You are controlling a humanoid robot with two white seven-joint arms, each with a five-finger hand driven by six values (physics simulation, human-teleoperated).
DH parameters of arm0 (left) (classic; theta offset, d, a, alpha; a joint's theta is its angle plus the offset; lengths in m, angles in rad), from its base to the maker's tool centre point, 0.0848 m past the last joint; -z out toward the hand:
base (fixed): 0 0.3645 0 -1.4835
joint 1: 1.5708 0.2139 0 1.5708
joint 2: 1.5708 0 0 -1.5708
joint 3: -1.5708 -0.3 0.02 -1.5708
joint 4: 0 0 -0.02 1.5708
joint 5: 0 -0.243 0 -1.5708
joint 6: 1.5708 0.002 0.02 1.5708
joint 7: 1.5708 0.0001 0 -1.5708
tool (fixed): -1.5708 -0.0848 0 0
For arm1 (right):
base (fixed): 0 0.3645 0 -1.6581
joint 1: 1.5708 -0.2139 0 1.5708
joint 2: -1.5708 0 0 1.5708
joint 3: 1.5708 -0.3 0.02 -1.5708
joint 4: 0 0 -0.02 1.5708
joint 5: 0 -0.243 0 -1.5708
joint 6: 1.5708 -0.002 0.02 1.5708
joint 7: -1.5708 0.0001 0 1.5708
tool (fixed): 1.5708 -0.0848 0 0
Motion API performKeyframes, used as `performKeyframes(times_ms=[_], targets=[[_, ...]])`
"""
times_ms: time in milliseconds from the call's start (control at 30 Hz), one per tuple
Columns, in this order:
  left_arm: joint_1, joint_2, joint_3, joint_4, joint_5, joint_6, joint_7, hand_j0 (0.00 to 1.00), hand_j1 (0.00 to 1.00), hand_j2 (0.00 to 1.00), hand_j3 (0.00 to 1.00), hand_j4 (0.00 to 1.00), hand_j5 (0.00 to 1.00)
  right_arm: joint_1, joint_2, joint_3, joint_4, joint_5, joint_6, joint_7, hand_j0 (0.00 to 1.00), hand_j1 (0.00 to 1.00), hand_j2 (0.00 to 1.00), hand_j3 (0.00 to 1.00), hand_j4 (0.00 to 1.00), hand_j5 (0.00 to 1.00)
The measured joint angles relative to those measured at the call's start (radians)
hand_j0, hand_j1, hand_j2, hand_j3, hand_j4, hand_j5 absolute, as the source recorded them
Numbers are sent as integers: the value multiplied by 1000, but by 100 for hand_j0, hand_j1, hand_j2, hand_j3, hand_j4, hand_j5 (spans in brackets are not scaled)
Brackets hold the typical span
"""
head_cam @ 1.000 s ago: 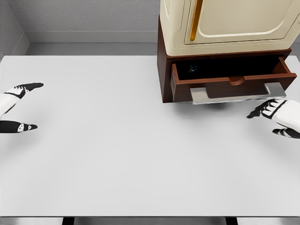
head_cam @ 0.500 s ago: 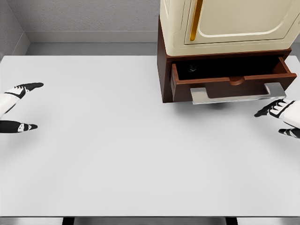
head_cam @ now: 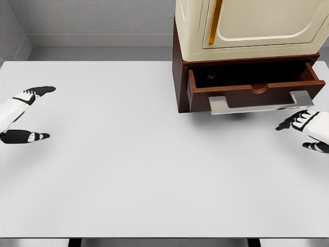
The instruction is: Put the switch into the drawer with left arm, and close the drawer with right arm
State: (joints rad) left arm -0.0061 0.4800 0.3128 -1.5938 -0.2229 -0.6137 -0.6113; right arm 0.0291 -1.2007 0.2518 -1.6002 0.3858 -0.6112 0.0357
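Observation:
A brown drawer (head_cam: 255, 91) stands pulled out of a cabinet at the upper right, with a silver handle (head_cam: 259, 103) along its front. Inside, at the dark back left, a small dark object (head_cam: 211, 75) shows; I cannot tell what it is. My right hand (head_cam: 304, 131) hovers just below the handle's right end, fingers spread and holding nothing. My left hand (head_cam: 30, 113) is at the far left edge over the white table (head_cam: 128, 154), fingers spread, nothing in it.
A cream cabinet (head_cam: 247, 23) with a gold strip sits on top of the brown drawer unit. A grey wall runs behind the table.
The left hand has shifted slightly right and up into view. The right hand pulled back to the right, then edged left again, staying below the handle.

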Motion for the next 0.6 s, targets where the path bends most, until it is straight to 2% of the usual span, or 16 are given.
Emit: performKeyframes(times_ms=[200, 267, 367, 433, 600], targets=[[0, -3, 0, -7, 0, 0, 0, 100, 100, 100, 100, 100, 100, 2, -1, -1, -5, -4, 0, 0, 79, 79, 79, 79, 79, 79], [-2, -2, 0, -5, -1, 0, 0, 100, 100, 100, 100, 100, 100, 6, -1, -5, -11, -6, 0, 0, 74, 74, 74, 74, 74, 74], [3, -2, 1, -5, -1, 0, 0, 100, 100, 100, 100, 100, 100, 18, -6, -8, -16, -19, 0, 0, 61, 61, 61, 61, 61, 61], [3, -2, 1, -5, -1, 0, 0, 100, 100, 100, 100, 100, 100, 29, -13, -9, -19, -31, 0, 1, 66, 66, 66, 66, 66, 66], [3, -2, 1, -2, -1, 0, 0, 100, 100, 100, 100, 100, 100, 46, -39, -13, -29, -45, 0, 3, 67, 67, 67, 67, 67, 67]])
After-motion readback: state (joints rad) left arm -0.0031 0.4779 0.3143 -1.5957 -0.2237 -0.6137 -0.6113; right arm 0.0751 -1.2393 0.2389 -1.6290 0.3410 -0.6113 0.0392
